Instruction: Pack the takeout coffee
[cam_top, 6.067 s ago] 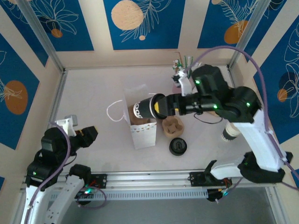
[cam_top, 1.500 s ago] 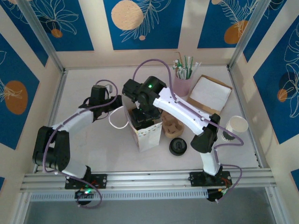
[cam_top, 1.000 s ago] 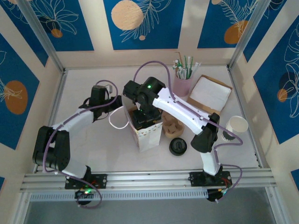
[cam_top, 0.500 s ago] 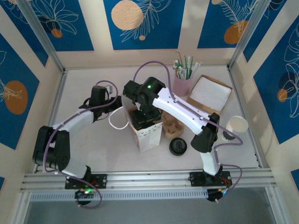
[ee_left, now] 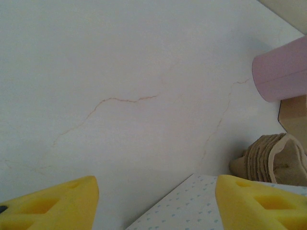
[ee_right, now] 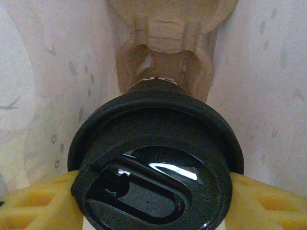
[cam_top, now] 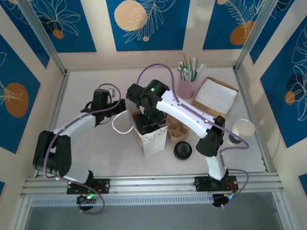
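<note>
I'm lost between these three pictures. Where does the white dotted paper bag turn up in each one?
Top external: the paper bag stands mid-table, under the right arm.
Left wrist: the bag's dotted side, bottom edge, middle.
Right wrist: the bag's inner walls surround the lidded cup.
Landmark: the brown cardboard carrier stack beside the bag, also lower right in the left wrist view.

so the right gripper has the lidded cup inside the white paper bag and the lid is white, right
Not quite: the lid is black, not white, as the right wrist view shows. The right gripper does have the lidded cup inside the white paper bag.
</note>
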Robot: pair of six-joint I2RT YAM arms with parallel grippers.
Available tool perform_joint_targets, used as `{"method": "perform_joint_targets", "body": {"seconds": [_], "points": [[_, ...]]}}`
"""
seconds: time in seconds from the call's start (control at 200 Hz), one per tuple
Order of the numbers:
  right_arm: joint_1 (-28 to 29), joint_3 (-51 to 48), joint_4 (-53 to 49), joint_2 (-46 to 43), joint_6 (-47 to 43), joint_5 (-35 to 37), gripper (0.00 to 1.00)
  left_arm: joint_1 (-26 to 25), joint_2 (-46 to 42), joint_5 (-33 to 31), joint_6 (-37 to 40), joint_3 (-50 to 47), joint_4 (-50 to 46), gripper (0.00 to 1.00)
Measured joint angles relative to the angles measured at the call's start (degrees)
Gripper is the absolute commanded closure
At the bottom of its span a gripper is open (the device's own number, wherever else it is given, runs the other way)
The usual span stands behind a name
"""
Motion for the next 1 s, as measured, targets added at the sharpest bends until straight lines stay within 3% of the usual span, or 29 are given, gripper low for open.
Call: {"method": "perform_joint_targets", "body": {"seconds": [0.47,1.0], "points": [[-0.1,0.0,0.0,0.4,-0.2,0.8,0.44,0.9,-3.5,-1.2,0.5,-0.1,-3.2,0.0],[-0.3,0.0,0.0,1.7,-0.7,1.9,0.45,3.2,-10.1,-2.6,1.3,-1.6,-6.6,0.0]]}}
